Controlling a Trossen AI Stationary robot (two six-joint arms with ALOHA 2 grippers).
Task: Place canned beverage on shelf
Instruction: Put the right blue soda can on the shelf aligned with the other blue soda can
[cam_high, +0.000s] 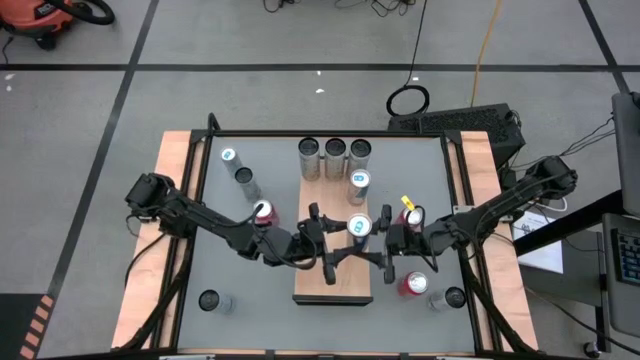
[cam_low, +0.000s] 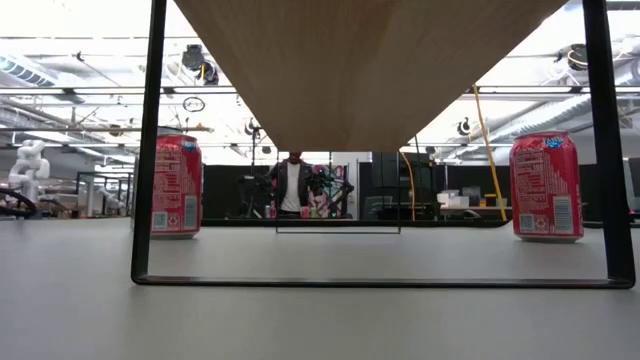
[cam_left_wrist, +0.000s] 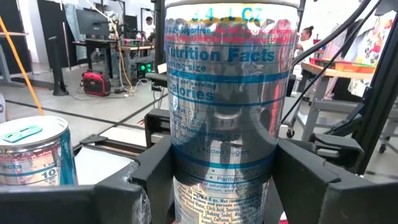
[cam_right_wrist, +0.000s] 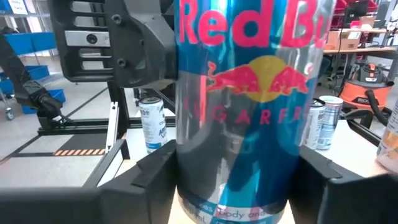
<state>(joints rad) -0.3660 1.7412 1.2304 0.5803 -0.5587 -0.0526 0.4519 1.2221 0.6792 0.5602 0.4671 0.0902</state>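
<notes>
A tall silver-and-blue can (cam_high: 358, 227) stands upright over the middle of the wood-grain shelf (cam_high: 333, 285), between both grippers. My left gripper (cam_high: 335, 236) reaches it from the table's left and my right gripper (cam_high: 381, 238) from the right; each is shut on it. The can fills the left wrist view (cam_left_wrist: 221, 124) and the right wrist view (cam_right_wrist: 249, 112). Several silver cans (cam_high: 335, 152) stand on the shelf's far end, and one more (cam_high: 358, 181) stands just in front of them. The low view shows the shelf's underside (cam_low: 370, 70). My left gripper pinches the can's lower wall (cam_left_wrist: 186, 171) between its two fingers (cam_left_wrist: 146, 180), coming level from the table's left. The can stays upright. Whether its base rests on the shelf cannot be told. My right gripper pinches the same can's lower wall (cam_right_wrist: 193, 177) between its two fingers (cam_right_wrist: 326, 180), coming level from the table's right, opposite the left gripper. The can stands upright in the hold.
Loose cans stand on the grey tabletop around the shelf: two silver ones at the far left (cam_high: 228, 155), a red one (cam_high: 263, 211) by the left arm, one at the near left (cam_high: 208, 299), and a red one (cam_high: 415, 283) beside another (cam_high: 455, 297) at the near right.
</notes>
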